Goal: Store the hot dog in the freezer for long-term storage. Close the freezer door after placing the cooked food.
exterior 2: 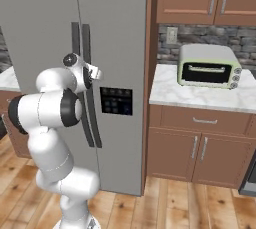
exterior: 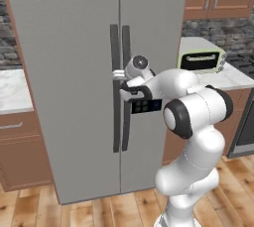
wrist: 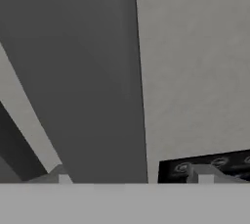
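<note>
The gripper point(exterior: 118, 75) sat at the freezer door's handle point(exterior: 126, 87), fingers either side, not visibly clamped; whether it gripped I could not tell. The door point(exterior: 149, 47) was shut. Opening was in hand; next, clamp and pull. Hot dog unseen.

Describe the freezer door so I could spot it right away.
Find the tall grey two-door fridge between the wooden cabinets. The freezer door is its narrower right-hand panel, next to the marble counter with the pale green toaster oven. Unlike the wider left door, it carries a small black control panel beside its long dark vertical handle.
</note>
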